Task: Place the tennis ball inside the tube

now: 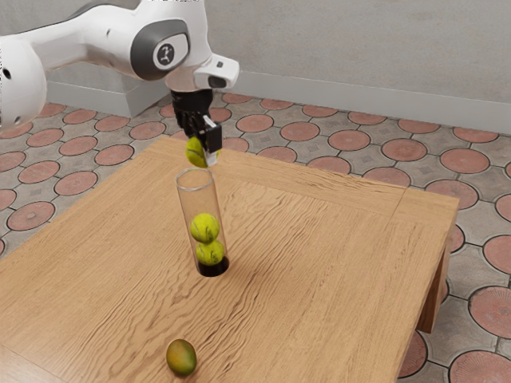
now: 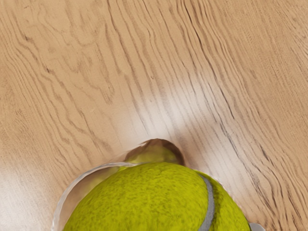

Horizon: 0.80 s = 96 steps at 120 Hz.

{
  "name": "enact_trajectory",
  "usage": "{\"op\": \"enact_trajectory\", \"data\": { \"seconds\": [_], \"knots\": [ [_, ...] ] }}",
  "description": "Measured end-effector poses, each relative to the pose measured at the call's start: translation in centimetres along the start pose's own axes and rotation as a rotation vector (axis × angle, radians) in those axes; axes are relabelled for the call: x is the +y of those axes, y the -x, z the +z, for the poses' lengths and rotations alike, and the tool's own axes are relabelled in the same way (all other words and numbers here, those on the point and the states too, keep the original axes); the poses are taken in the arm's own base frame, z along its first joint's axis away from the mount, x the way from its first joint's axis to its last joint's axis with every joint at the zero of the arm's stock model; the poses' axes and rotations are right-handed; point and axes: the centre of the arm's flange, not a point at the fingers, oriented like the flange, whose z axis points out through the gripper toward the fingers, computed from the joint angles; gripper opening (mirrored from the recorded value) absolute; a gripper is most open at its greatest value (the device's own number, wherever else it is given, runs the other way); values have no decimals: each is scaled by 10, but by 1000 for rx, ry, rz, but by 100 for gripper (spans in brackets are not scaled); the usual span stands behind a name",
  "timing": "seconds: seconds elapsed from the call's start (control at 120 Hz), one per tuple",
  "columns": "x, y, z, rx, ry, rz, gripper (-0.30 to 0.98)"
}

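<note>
Ball [image 1: 193, 151] gripped in pincer [image 1: 203, 152], just above tube [image 1: 198, 203] | step: lining up the drop, seemingly | next: centre it, ease down, then let go onto two balls [image 1: 205, 228] inside

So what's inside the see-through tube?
Inside the tube, a top ball sits on a bottom ball. The top ball covers a bit of the bottom one, and I can't see inside the black base. The held ball isn't in there.
</note>
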Motion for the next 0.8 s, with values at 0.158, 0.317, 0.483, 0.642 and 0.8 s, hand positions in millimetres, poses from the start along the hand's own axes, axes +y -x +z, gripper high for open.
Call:
{"op": "enact_trajectory", "data": {
  "seconds": [0.158, 0.317, 0.483, 0.642, 0.8],
  "knots": [
    [-19, 2, 11, -37, -5, -25, 28],
    [-31, 6, 17, -59, -1, -42, 29],
    [-29, 6, 19, -69, 7, -33, 42],
    [-31, 7, 20, -76, 10, -30, 56],
    [-11, 8, -3, -42, 20, 13, 63]
  ]
}}
